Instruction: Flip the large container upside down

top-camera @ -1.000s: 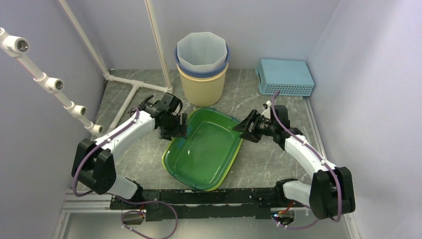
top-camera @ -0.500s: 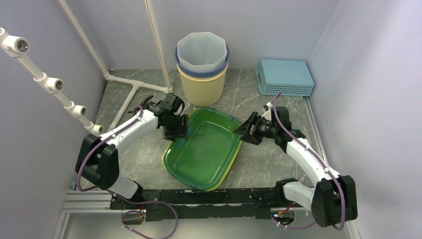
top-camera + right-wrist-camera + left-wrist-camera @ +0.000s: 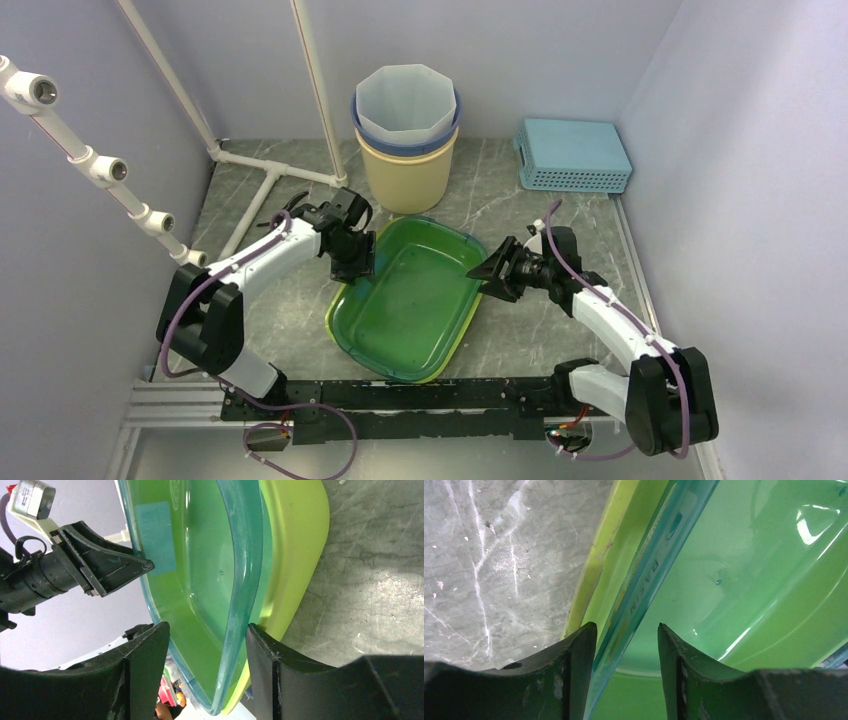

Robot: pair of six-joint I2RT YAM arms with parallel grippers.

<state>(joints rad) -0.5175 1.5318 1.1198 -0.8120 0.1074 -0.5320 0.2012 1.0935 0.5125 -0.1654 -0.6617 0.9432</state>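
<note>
The left tool (image 3: 625,626) is standing half open, with the rim of the large container (image 3: 415,300) between its jaws. The right tool (image 3: 207,626) is straddling the opposite rim likewise, not clamping. Beyond them stacked buckets (image 3: 407,140) are standing.

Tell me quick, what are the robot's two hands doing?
Left gripper: open, straddling the rim of the green tub, not clamped.
Right gripper: open, straddling the opposite rim.

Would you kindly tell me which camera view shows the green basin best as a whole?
The top external view: almost the whole green basin is in sight from above. The left wrist view shows only a stretch of its rim, close up; the right wrist view shows much of it, but at a slant.
</note>
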